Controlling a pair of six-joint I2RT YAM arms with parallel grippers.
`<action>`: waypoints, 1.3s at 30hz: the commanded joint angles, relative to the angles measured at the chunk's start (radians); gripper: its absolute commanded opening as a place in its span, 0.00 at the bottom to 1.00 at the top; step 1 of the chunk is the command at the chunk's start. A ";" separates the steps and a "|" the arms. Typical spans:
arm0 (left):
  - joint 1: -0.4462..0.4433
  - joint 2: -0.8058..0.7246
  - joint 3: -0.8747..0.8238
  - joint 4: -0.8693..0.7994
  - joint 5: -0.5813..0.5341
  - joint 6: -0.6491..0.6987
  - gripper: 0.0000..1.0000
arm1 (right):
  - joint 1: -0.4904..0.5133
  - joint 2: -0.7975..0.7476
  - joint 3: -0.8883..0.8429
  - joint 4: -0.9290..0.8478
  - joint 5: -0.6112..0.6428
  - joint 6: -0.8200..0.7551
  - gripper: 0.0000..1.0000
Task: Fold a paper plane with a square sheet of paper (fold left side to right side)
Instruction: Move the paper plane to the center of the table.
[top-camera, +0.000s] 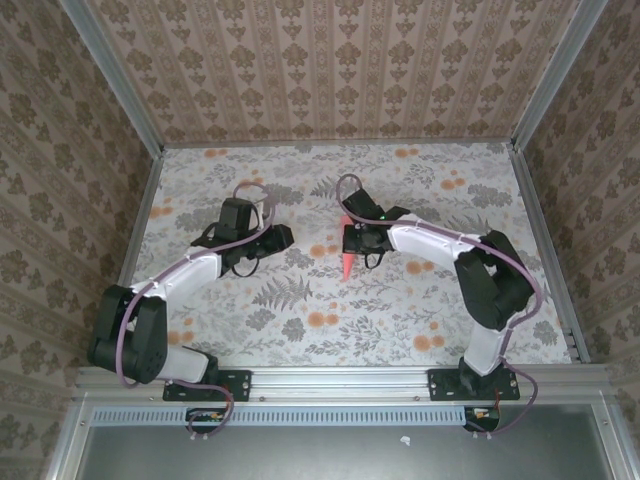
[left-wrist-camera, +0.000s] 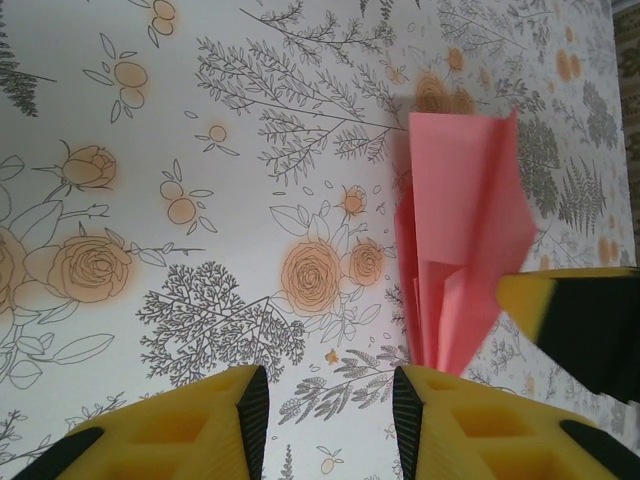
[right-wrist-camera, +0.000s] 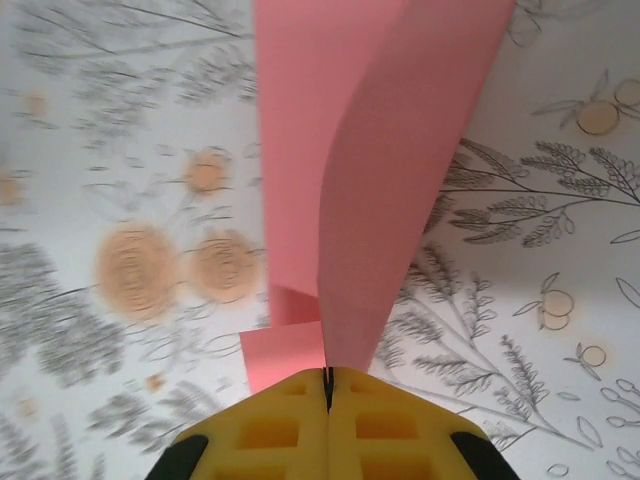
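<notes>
Clamped in shut right gripper (right-wrist-camera: 328, 385): paper plane (right-wrist-camera: 360, 150), long axis running straight out from right gripper's fingertips. Left of right gripper: left gripper (left-wrist-camera: 325, 400), jaws apart, empty, facing plane's side.

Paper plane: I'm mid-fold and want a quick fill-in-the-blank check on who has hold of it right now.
1. The right gripper is ___ on the paper plane.
2. The left gripper has its jaws ___, with only tabletop showing between them.
3. In the top view, the paper plane lies to the ___ of the left gripper.

Missing words: shut; open; right.
</notes>
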 joint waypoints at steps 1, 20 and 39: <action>0.010 -0.038 0.006 -0.024 -0.020 0.019 0.40 | -0.001 -0.120 -0.033 0.093 -0.141 -0.041 0.00; 0.018 -0.103 0.017 -0.088 -0.038 0.038 0.48 | -0.110 -0.179 -0.227 0.034 -0.138 -0.114 0.30; 0.053 -0.193 -0.022 -0.100 -0.060 0.036 0.66 | 0.047 -0.035 -0.082 -0.144 -0.147 -0.301 0.42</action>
